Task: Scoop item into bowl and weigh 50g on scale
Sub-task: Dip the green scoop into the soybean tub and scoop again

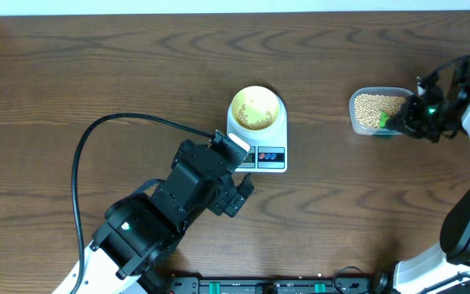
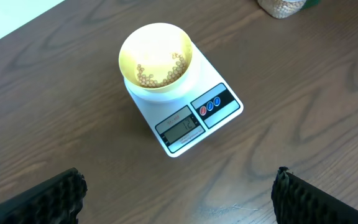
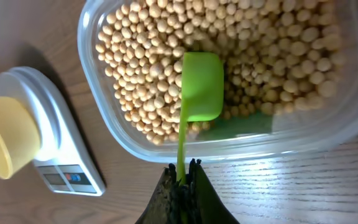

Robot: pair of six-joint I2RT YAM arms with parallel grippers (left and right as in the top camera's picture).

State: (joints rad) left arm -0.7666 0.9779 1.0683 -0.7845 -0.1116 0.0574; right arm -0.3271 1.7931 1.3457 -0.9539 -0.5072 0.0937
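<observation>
Right hand (image 3: 185, 180) pinching one green plastic scoop (image 3: 201, 87). My left hand (image 2: 176, 199): wide open, empty. One pale yellow round bowl (image 2: 157, 50), one white flat scale (image 2: 143, 102).

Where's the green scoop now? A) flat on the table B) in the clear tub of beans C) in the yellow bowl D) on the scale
B: the green scoop has its cup among the beans in the clear tub, with the right fingers shut on its handle.
</observation>
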